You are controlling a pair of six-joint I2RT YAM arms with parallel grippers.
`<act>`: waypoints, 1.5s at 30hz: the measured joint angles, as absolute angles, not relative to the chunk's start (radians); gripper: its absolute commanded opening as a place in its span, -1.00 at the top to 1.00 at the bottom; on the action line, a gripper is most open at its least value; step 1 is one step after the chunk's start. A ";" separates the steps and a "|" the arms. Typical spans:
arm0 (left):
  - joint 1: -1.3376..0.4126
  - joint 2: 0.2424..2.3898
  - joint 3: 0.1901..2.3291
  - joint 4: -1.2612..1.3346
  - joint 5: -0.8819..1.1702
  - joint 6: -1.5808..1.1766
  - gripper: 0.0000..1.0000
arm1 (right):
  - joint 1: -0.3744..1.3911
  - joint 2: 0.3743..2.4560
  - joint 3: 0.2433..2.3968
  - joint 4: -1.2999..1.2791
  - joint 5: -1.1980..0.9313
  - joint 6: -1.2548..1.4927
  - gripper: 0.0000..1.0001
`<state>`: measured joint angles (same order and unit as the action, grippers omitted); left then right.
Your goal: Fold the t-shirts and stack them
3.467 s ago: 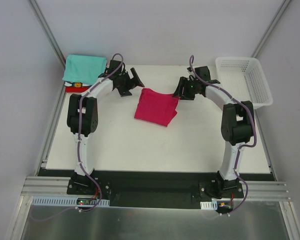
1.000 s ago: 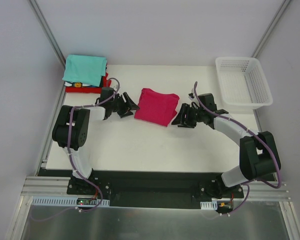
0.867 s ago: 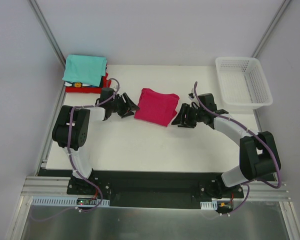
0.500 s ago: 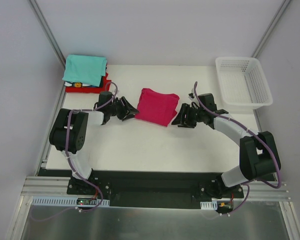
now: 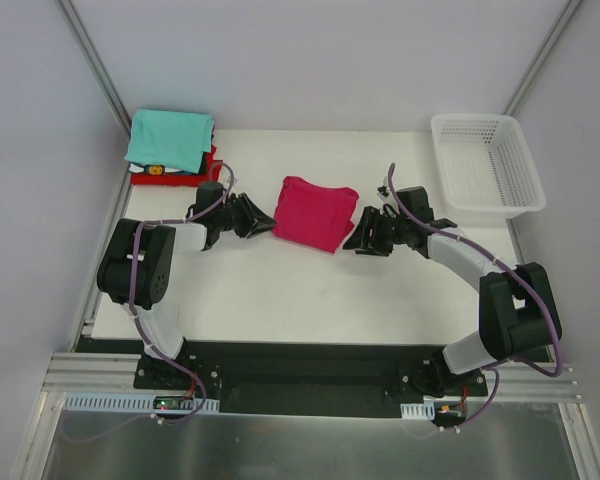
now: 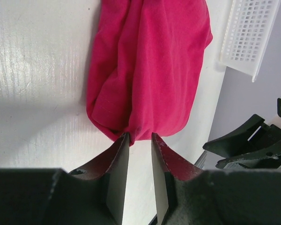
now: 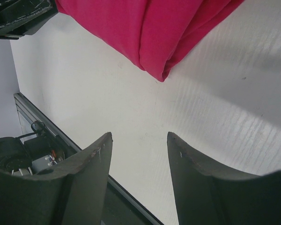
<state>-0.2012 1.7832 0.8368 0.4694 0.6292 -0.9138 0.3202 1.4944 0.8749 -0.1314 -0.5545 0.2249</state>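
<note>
A folded magenta-pink t-shirt [image 5: 315, 212] [image 6: 150, 70] [image 7: 150, 28] lies mid-table. My left gripper [image 5: 265, 222] [image 6: 139, 136] sits low at its left edge. Its jaws are narrow but still open, a strip of table showing between them, and the tips touch a small fold of the pink cloth. To the shirt's right, my right gripper [image 5: 358, 238] [image 7: 139, 135] stands open over bare table, apart from the cloth. A folded teal t-shirt [image 5: 168, 138] tops a stack with a red t-shirt [image 5: 180, 175] at the back left corner.
A white mesh basket [image 5: 485, 165] [image 6: 250, 37] stands at the back right of the white table [image 5: 280, 290]. Grey walls and metal posts close in the sides. The left wrist view shows the right gripper's dark fingers [image 6: 253, 145] beyond the pink shirt.
My left gripper slid frontward along the pink shirt's left edge and its jaws narrowed a lot. The right arm moved too, and the shirt has not shifted.
</note>
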 measured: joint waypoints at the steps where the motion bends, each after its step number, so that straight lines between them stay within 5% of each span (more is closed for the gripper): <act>1: -0.201 1.783 0.835 0.474 0.629 -0.916 0.53 | 0.319 1.494 0.875 -0.131 -0.556 0.228 -0.08; 15: -0.204 1.861 0.823 0.545 0.651 -0.939 0.66 | 0.243 1.514 0.891 -0.109 -0.594 0.246 -0.08; 22: -0.204 1.882 0.823 0.547 0.654 -0.942 0.99 | 0.234 1.568 0.926 -0.091 -0.619 0.255 -0.08; 45: -0.203 1.882 0.862 0.466 0.653 -0.880 1.00 | 0.290 1.758 0.914 0.131 -0.670 0.360 0.00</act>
